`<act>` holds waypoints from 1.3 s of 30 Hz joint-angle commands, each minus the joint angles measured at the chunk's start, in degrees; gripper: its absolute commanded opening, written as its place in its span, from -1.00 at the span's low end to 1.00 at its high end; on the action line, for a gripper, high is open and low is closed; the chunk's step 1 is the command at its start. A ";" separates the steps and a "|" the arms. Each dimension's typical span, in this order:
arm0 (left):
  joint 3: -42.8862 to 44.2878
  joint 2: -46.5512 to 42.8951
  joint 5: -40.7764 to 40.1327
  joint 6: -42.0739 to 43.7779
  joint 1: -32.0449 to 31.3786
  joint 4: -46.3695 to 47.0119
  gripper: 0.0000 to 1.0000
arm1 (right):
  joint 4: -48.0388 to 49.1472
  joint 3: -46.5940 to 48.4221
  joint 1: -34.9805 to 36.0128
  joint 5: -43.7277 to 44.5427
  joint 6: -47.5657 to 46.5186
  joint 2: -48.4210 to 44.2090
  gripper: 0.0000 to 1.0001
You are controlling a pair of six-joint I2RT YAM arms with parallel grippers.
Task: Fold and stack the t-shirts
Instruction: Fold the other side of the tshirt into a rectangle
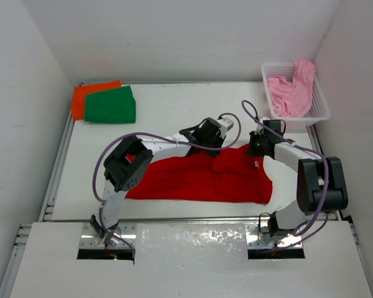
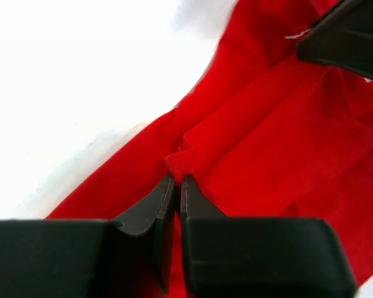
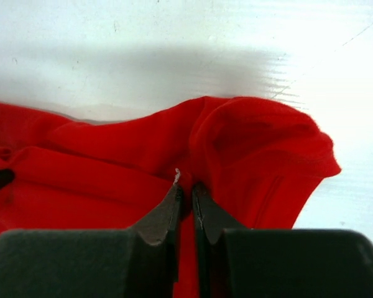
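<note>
Only the view from above gives the whole worktop (image 1: 174,102). The red t-shirt (image 1: 193,180) lies spread in the middle as a long flat strip, with a bunched, wrinkled part at its far right edge. In the far left corner the green t-shirt (image 1: 112,107) lies folded on the orange t-shirt (image 1: 84,102), which shows only along its left and far sides. At the far right the pink t-shirt (image 1: 289,96) sits crumpled in the white basket (image 1: 295,119), with one part rising above the far rim. From above, the wrists cover both pairs of jaws, so their state cannot be judged there.

The wrist views show it. The left jaws are closed on a small raised fold of the red cloth, near its edge beside the bare white worktop. The right jaws are pressed together on the red cloth, just beside a rounded, hemmed opening. I cannot tell whether this opening is a sleeve or the collar. In both views it is hidden how much cloth sits between the jaws.
</note>
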 commanded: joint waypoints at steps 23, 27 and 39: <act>2.55 0.47 -6.83 1.34 0.40 -3.40 -0.22 | -13.29 -5.23 -0.18 -0.10 10.54 -12.77 -0.62; 2.46 0.73 -4.37 0.72 0.40 -3.13 -0.22 | -12.32 -5.77 -0.26 -0.79 11.60 -11.02 -0.25; 2.63 2.23 -3.75 0.55 0.40 -2.96 -0.25 | -10.74 -6.38 -0.79 -3.18 13.18 -4.68 -0.28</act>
